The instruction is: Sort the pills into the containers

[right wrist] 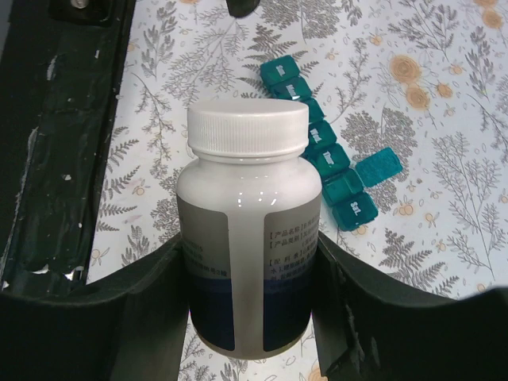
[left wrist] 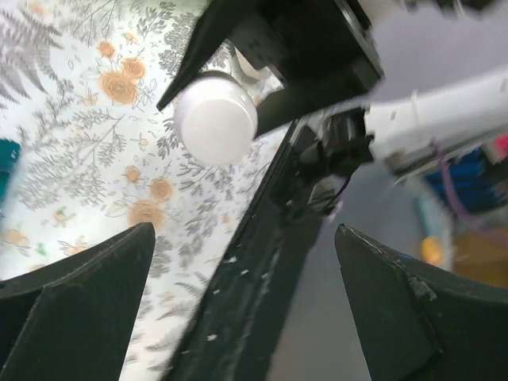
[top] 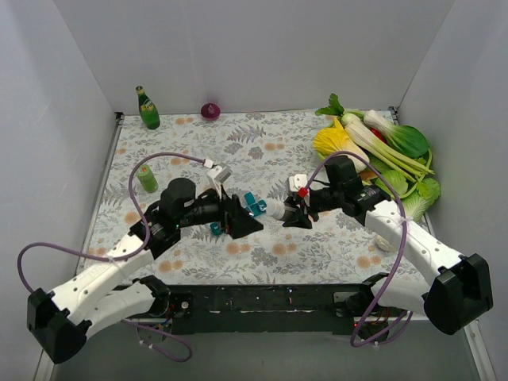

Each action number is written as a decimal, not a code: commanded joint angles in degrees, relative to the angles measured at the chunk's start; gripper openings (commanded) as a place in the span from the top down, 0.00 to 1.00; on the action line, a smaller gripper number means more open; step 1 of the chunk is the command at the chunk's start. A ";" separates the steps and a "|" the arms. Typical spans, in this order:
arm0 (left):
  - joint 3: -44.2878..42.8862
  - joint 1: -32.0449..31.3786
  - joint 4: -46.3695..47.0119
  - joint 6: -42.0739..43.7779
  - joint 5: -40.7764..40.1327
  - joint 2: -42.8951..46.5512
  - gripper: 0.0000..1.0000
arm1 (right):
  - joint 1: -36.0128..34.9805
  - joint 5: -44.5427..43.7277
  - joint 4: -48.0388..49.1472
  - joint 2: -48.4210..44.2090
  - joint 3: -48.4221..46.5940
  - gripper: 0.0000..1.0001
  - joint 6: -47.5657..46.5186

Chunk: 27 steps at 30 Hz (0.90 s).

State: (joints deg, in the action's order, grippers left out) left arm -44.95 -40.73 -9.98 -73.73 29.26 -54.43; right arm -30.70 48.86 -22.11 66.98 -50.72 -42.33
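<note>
My right gripper [right wrist: 248,262] is shut on a white pill bottle [right wrist: 248,238] with its white cap on, held on its side well above the floral cloth [top: 275,209]. The teal containers strip [right wrist: 317,143] lies on the cloth beyond the bottle, the lid next to one end flipped open [right wrist: 381,167]. In the top view the strip [top: 251,202] is partly hidden between the two grippers. My left gripper [left wrist: 246,302] stands wide open with nothing between its fingers, facing the bottle's cap [left wrist: 216,117] from the left [top: 246,221]. No pills are in view.
A green glass bottle [top: 148,109] and a purple onion [top: 210,110] stand at the back. A small green can [top: 146,178] sits at the left. Leafy vegetables and corn [top: 389,151] fill the right side. A black rail [top: 262,298] runs along the near edge.
</note>
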 commanded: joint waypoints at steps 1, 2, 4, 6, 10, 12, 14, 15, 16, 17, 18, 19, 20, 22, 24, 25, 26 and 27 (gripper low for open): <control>7.41 -1.01 8.28 32.31 7.66 8.54 0.02 | 0.20 6.68 -2.15 -1.15 0.53 0.99 -3.20; 8.46 -1.28 9.70 35.03 6.09 10.03 0.02 | 0.20 6.86 -2.50 -1.06 0.36 0.99 -3.64; 9.62 -2.33 12.86 43.45 5.47 10.05 0.02 | 0.20 6.86 -2.85 -0.97 0.36 0.99 -3.90; 8.05 -3.21 13.49 47.17 2.74 7.43 0.02 | 0.20 7.30 -3.11 -0.89 0.27 0.99 -4.08; 5.14 -4.70 15.50 51.66 0.72 2.06 0.02 | 0.20 7.39 -3.12 -0.54 0.45 0.99 -4.17; 4.26 -6.45 16.74 52.55 -1.12 -0.05 0.02 | 0.20 7.48 -3.12 -0.36 0.36 0.99 -4.26; 3.47 -7.87 17.44 53.69 -2.70 -2.60 0.02 | 0.20 7.39 -3.12 -0.18 0.36 0.99 -4.26; 3.20 -8.74 18.49 53.87 -4.10 -3.22 0.03 | 0.20 7.39 -3.12 -0.18 0.36 0.99 -4.26; 3.20 -9.19 19.03 53.87 -4.73 -4.35 0.03 | 0.20 7.48 -3.12 -0.27 0.44 0.99 -4.26; 3.11 -9.54 19.55 53.61 -4.82 -4.71 0.04 | 0.20 7.39 -3.12 -0.27 0.45 0.99 -4.26; 3.03 -9.89 20.17 53.09 -5.08 -5.15 0.06 | 0.20 7.39 -3.03 -0.27 0.62 0.99 -4.26; 2.94 -9.98 21.39 52.38 -5.35 -5.42 0.07 | 0.20 7.39 -2.94 -0.36 0.88 0.99 -4.17; 3.02 -10.07 22.01 51.68 -5.26 -5.85 0.09 | 0.20 7.30 -2.94 -0.36 0.97 0.99 -4.26; 2.85 -10.25 23.42 49.83 -5.26 -6.03 0.15 | 0.20 7.30 -2.85 -0.36 0.97 0.99 -4.26; 2.68 -10.42 23.69 48.69 -5.17 -6.47 0.18 | 0.20 7.21 -2.85 -0.27 0.97 0.99 -4.26; 2.67 -10.42 23.95 48.25 -5.35 -6.47 0.22 | 0.20 7.21 -2.85 -0.36 0.97 0.99 -4.26; 2.76 -10.42 23.95 47.90 -5.35 -6.56 0.24 | 0.20 7.21 -2.85 -0.36 0.97 0.99 -4.26; 2.59 -10.42 24.04 47.72 -5.35 -6.47 0.26 | 0.20 7.21 -2.85 -0.36 0.97 0.99 -4.26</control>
State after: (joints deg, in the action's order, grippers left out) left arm -39.83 -50.81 11.14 -24.49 24.99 -61.19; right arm -30.72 54.22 -25.56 67.00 -49.78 -45.91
